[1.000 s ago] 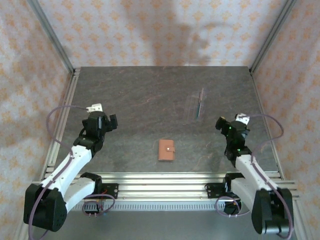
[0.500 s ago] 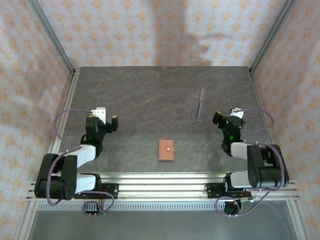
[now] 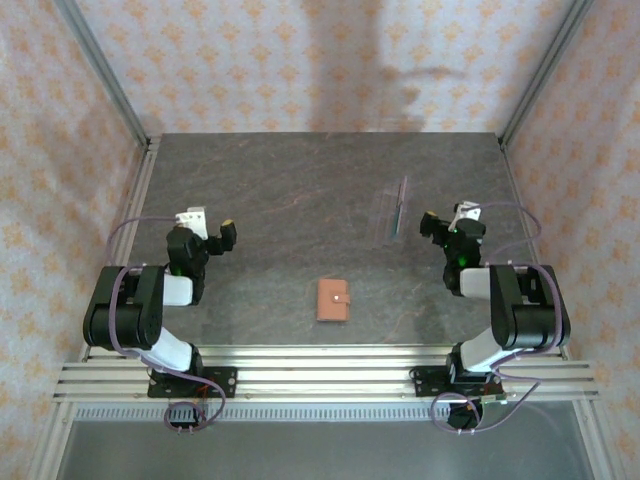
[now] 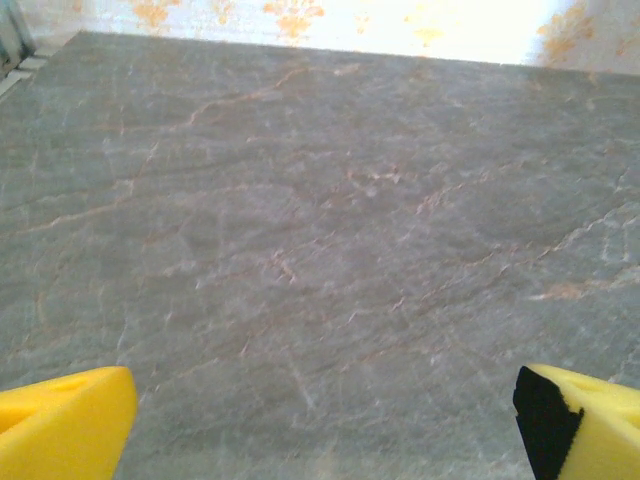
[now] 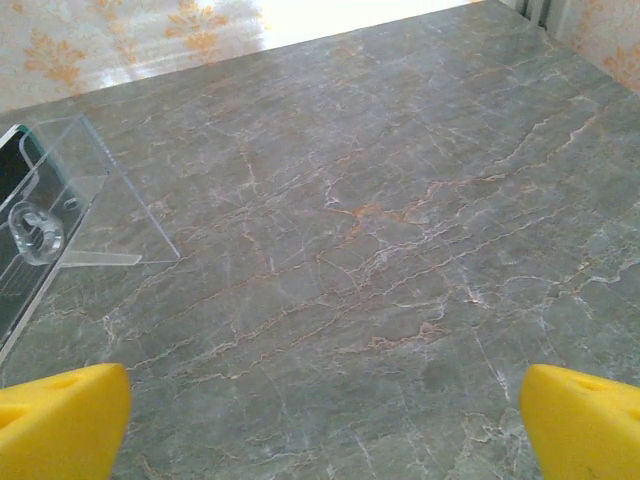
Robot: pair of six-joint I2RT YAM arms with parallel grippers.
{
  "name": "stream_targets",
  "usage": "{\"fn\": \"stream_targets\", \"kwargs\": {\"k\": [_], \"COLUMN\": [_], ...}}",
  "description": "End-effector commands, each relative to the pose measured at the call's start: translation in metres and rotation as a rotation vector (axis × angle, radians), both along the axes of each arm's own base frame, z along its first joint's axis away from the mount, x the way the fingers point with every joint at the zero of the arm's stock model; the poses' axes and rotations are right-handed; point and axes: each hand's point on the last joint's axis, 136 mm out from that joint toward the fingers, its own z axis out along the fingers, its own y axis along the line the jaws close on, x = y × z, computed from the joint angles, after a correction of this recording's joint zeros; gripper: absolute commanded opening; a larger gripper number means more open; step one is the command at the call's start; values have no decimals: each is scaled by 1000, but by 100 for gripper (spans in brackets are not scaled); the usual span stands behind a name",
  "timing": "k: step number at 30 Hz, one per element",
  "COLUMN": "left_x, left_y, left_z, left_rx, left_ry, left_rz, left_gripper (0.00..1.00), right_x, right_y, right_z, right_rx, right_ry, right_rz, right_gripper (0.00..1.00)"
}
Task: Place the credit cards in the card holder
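Pincers first: we see the left gripper and right gripper spread wide, empty, parked at nine and three o'clock, likely to leave the middle free. Toward six lies the card holder, snapped closed. At one o'clock from it, the clear stand props what seem to be the credit cards upright for grasping.

Saw grey marble table with rust veins, reddish-brown card holder, cream walls with orange floral print. The fingers were yellow on left end effector and right end effector.
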Motion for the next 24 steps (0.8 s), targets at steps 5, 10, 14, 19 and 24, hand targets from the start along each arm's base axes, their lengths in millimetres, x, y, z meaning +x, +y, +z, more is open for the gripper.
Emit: {"fn": "stream_targets", "kwargs": {"k": [5, 10, 14, 19, 24], "left_x": [4, 4, 4, 4, 4], "left_y": [11, 18, 19, 19, 19], "left_z": [9, 9, 8, 9, 8], "left_rx": [25, 28, 29, 30, 29], "left_ry": [-19, -10, -7, -8, -6], "left_rz": [89, 143, 143, 144, 144], "left_gripper": [100, 99, 99, 99, 99], "right_x": [-2, -1, -1, 0, -3], "right_y": [3, 3, 5, 4, 1], "right_z": [-5, -4, -6, -6, -4], "right_rx": [-22, -23, -41, -42, -45], "right_ry": [28, 29, 35, 37, 28], "right_rz": [15, 14, 12, 10, -11], "right_gripper": [99, 99, 99, 99, 99]}}
